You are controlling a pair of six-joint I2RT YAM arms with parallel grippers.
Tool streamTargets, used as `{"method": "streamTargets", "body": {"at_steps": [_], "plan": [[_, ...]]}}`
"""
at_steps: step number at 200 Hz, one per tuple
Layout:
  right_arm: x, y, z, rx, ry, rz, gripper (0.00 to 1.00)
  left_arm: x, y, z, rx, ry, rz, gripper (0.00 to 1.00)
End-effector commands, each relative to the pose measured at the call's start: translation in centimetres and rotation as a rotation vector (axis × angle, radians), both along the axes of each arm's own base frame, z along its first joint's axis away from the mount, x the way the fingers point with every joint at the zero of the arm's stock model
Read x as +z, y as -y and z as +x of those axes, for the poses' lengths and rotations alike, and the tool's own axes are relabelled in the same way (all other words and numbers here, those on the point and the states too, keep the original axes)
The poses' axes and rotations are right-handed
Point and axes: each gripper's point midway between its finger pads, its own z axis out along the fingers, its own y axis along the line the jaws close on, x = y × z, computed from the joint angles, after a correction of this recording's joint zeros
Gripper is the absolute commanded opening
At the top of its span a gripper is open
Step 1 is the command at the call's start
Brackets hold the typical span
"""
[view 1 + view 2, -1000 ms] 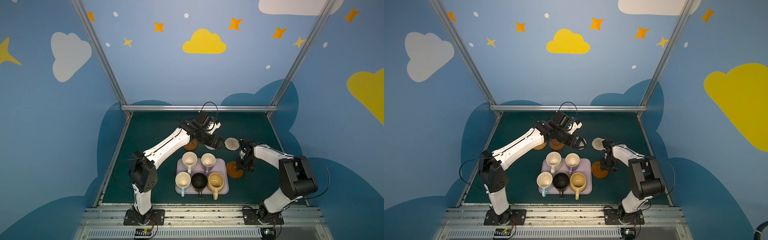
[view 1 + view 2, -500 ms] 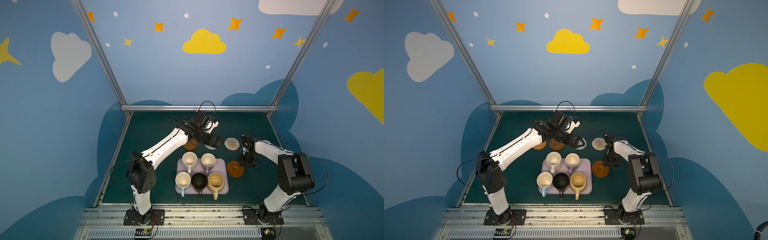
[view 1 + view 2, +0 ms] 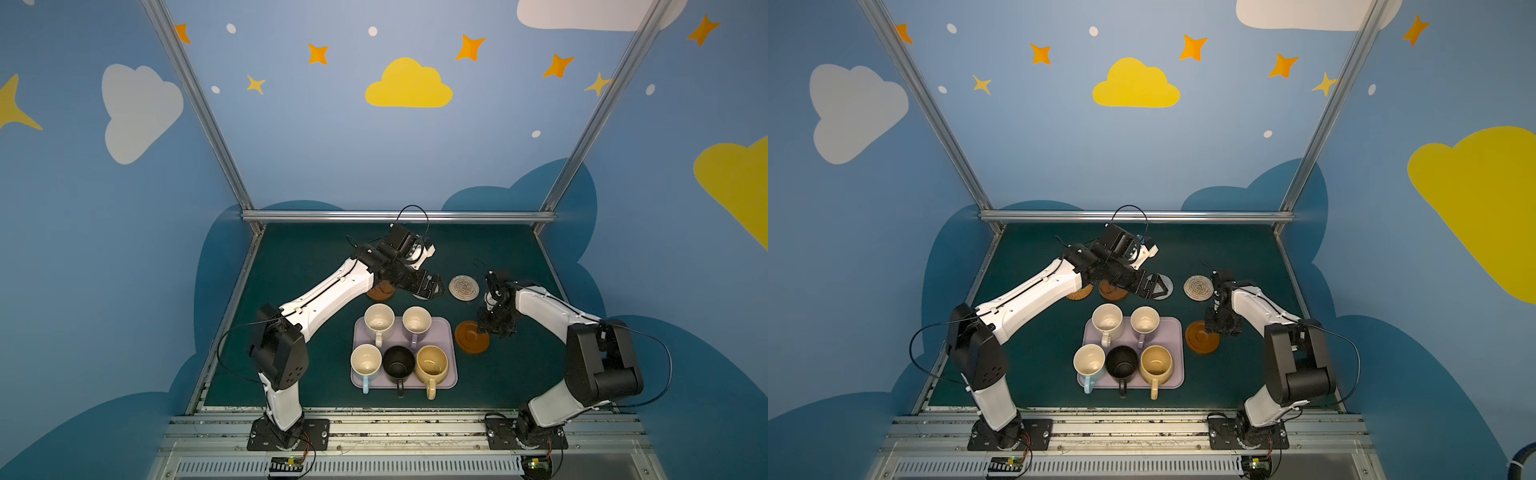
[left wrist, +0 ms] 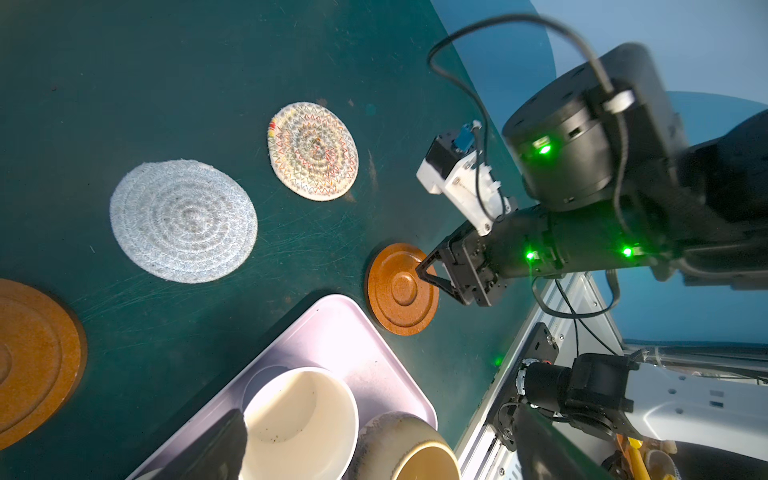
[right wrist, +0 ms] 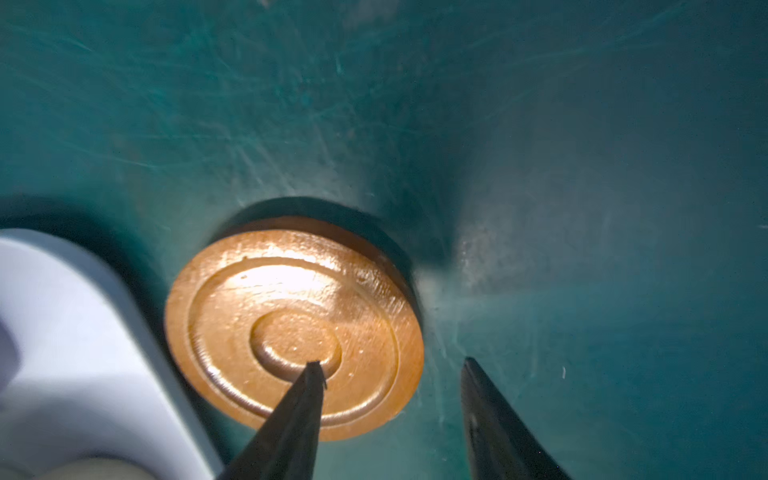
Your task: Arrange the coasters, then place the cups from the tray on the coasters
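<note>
Top views, cups: I count all five cups (image 3: 398, 362) in the tray (image 3: 444, 334), lower centre of frame; none is set out yet.
Top views, row: four discs lie in a line across mid-frame above the tray: orange coaster (image 3: 1079, 294), wooden coaster (image 3: 1113, 292), grey coaster (image 3: 1166, 285), beige coaster (image 3: 1198, 287). The stray coaster (image 3: 1202, 337), also wooden, lies lower, just right of the tray.
Top views, arms: the left tool (image 3: 1152, 286) is wide and empty and hangs over the grey coaster. The right tool (image 3: 1212, 327) is down at the stray coaster's right edge.
Left wrist: the right tool has one finger on the stray coaster, which lies just beside a tray corner. The grey and beige coasters lie apart from each other.
Right wrist: the jaws are part-open and hold nothing. One finger is over the stray coaster's centre dimple, the other over bare worktop (image 5: 582, 166) past its rim. The disc lies flat.
Progress: I judge the arranging nearly done, with one coaster left to line up, then all five cups to move.
In the way: the tray rim crowds the stray coaster, and the left arm (image 3: 332, 291) covers part of the row. The cups stand packed together, so I'd expect tight picks.
</note>
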Motion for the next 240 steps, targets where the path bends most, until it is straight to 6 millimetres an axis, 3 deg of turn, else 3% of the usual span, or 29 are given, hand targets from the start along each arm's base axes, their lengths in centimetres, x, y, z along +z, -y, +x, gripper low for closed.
{"method": "streamTargets", "body": {"at_steps": [1,39,72,103,168,240], "plan": [[-0.4,-0.8,-0.4,0.05,-0.043,-0.008,0.54,1.5,-0.3,0.0,0.0,0.025,-0.034,1.0],[-1.6,-1.1,-0.6,0.067,-0.079,-0.03,0.53,1.4,-0.6,-0.2,0.01,0.028,-0.04,1.0],[-1.9,1.8,-0.6,0.03,-0.102,-0.188,0.5,1.1,-0.6,-0.3,0.009,0.015,-0.043,1.0],[-2.3,3.5,0.0,-0.027,-0.109,-0.215,0.49,1.3,-1.0,-0.2,0.014,0.014,-0.048,1.0],[-2.3,5.2,2.9,-0.089,-0.116,-0.227,0.5,1.0,-0.9,0.6,0.017,0.016,-0.029,1.0],[-3.1,9.1,6.3,-0.176,-0.123,-0.247,0.5,0.5,-0.4,1.0,0.009,0.004,-0.033,1.0]]}}
